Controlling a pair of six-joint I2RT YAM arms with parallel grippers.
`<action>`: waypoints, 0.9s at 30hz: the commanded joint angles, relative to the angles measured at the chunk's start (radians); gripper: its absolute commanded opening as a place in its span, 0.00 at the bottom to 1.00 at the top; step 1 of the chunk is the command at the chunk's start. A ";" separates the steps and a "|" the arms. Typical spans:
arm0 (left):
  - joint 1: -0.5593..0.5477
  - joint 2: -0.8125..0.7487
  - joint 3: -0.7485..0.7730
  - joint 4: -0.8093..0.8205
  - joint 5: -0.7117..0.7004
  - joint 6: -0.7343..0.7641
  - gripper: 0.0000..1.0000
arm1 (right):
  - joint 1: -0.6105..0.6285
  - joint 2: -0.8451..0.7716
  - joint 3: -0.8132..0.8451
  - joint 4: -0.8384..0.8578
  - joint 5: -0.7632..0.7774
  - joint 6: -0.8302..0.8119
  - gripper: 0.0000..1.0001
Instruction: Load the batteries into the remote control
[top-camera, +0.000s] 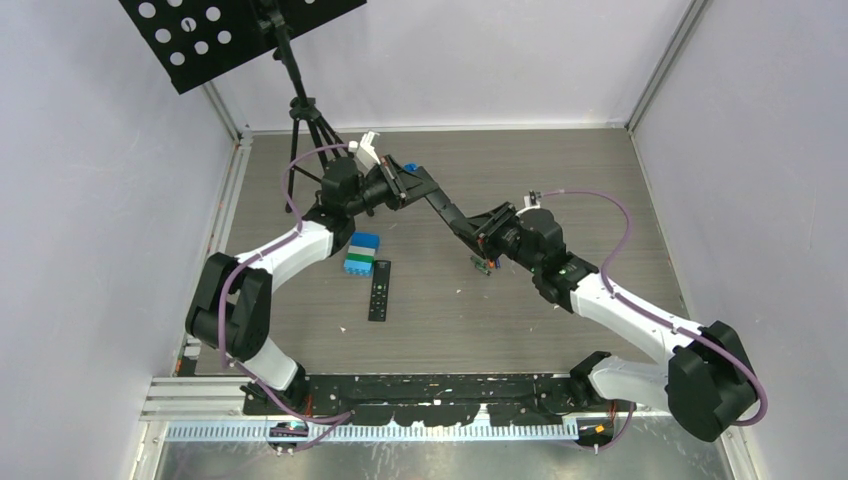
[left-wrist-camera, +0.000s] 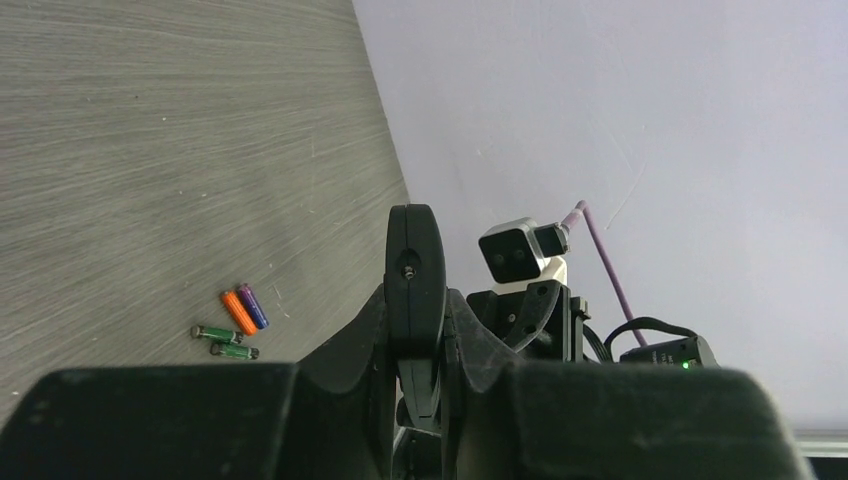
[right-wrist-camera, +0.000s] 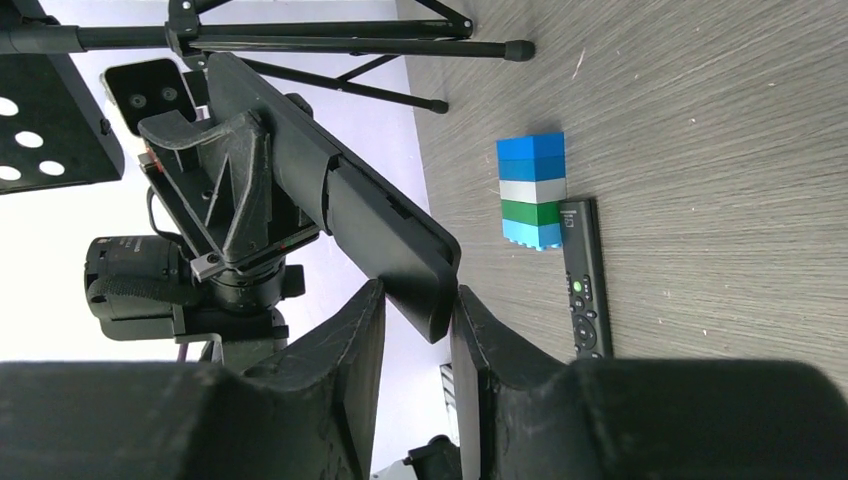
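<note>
The remote control, a slim matte-black bar, hangs in the air between both grippers. My left gripper is shut on its far end; in the left wrist view the bar stands edge-on between my fingers. My right gripper is opening at the other end; in the right wrist view the bar runs down between my fingertips. The batteries, one orange, one purple and two green, lie together on the table, also seen under the right gripper.
A second black remote with buttons lies on the table, also in the right wrist view, beside a stack of blue, white and green blocks. A tripod stand holding a perforated black board stands at the back left. Grey walls close in the table.
</note>
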 joint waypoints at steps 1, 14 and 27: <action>0.002 -0.014 0.038 0.021 0.023 0.062 0.00 | -0.008 0.023 0.045 -0.024 0.010 -0.028 0.36; 0.002 0.003 0.040 -0.007 0.010 0.101 0.00 | -0.010 0.025 0.047 -0.031 0.010 -0.033 0.18; -0.004 0.010 0.041 -0.097 0.023 0.252 0.00 | -0.039 0.007 0.026 0.099 -0.042 -0.078 0.00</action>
